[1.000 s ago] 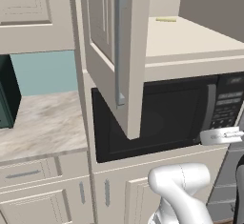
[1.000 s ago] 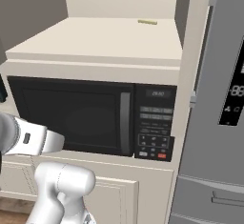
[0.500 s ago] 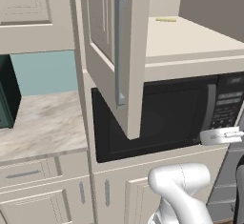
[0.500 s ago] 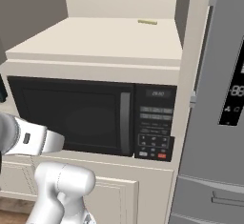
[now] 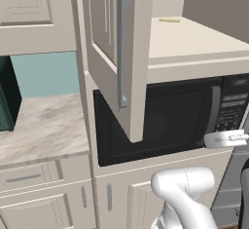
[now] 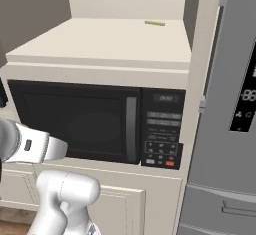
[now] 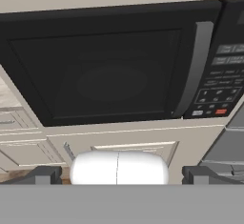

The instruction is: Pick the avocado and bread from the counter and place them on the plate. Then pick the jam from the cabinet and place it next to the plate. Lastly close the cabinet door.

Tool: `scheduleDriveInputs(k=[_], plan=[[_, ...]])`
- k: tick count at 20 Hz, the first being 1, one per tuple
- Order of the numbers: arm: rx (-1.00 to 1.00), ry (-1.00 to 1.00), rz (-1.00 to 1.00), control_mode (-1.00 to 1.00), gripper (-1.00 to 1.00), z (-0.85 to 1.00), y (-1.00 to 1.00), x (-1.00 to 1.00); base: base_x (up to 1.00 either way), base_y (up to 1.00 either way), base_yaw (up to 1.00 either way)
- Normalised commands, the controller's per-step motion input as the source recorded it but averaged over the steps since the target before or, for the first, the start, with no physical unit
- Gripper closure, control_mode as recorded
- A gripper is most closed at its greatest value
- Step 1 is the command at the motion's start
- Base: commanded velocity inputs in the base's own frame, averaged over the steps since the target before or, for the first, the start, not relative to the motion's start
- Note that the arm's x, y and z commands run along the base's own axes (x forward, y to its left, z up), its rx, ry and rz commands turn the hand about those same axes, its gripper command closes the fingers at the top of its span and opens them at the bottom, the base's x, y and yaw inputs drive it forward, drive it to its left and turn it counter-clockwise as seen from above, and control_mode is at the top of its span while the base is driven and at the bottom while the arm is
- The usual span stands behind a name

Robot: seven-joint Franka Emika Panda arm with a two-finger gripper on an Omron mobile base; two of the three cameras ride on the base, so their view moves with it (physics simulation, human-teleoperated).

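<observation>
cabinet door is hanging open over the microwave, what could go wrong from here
1. The open cabinet door juts out toward the base, above the arm; raising the arm could strike its lower corner.
2. The open gripper faces the microwave, not the shelf, so reaching forward may hit the microwave.

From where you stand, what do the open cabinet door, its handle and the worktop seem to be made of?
The cabinet door looks like painted wood or board: matte cream, with a raised panel. Its bar handle looks like brushed metal: grey with a soft sheen. The counter looks like polished stone, perhaps marble: beige with pale veining. Being rendered, all this is a guess.
</observation>
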Motion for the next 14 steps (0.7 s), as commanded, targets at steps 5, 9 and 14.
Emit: scheduleDriveInputs(k=[5, 9, 14], plan=[[0.00, -0.04, 0.00, -1.00, -1.00, 0.00, 0.00, -0.14, 0.00, 0.00, 0.00], [0.00, -0.32, 0.01, -1.00, -1.00, 0.06, 0.01, -0.86, 0.00, 0.00, 0.00], [-0.10, -0.26, 0.00, -1.00, -1.00, 0.02, 0.37, -0.84, 0.00, 0.00, 0.00]])
